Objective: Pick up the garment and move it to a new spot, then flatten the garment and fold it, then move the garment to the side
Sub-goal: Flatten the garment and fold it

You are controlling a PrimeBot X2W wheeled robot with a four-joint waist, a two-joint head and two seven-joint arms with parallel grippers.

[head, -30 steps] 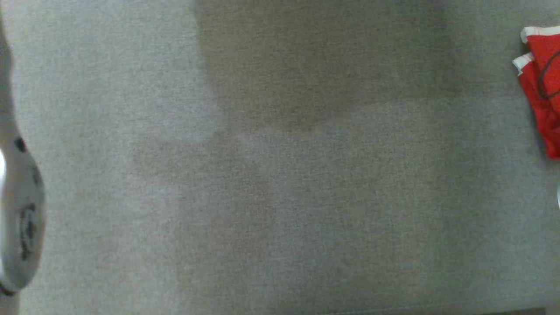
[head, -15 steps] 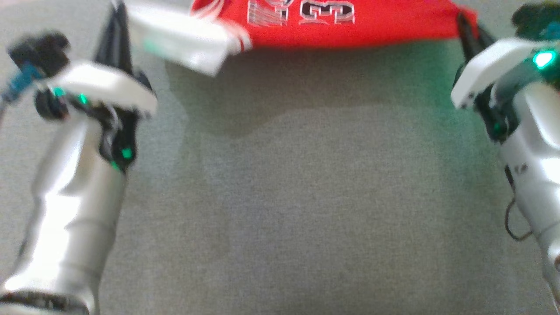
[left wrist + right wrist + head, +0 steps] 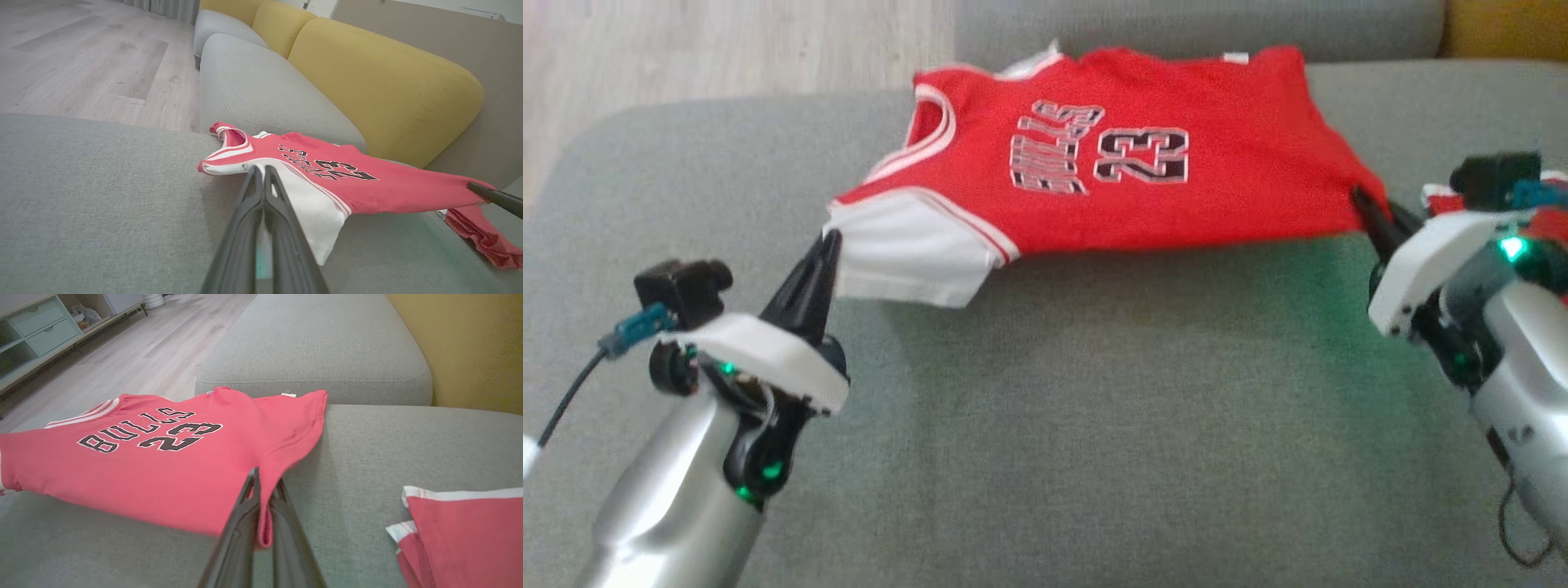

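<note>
The garment [image 3: 1111, 163] is a red basketball jersey with white trim and a black number, stretched out above the grey sofa seat [image 3: 1054, 425]. My left gripper [image 3: 829, 238] is shut on its white sleeve corner at the left. At the right, my right gripper [image 3: 1362, 200] is shut on the red hem corner. In the left wrist view the closed fingers [image 3: 261, 204] pinch the white edge of the jersey [image 3: 327, 179]. The right wrist view has the shut fingers [image 3: 245, 522] gripping a fold of the jersey [image 3: 163, 457]. The far edge of the cloth rests on the cushion.
Another red garment with white trim [image 3: 470, 531] lies folded on the seat to the right, by my right arm. Yellow back cushions [image 3: 388, 81] stand behind the sofa. Wooden floor [image 3: 727, 49] lies beyond the seat's left edge. A second grey cushion [image 3: 318, 343] adjoins the far side.
The head camera has swung up, bringing both arms and the jersey into view. The jersey now hangs spread between the two grippers, lower in the picture than half a second ago.
</note>
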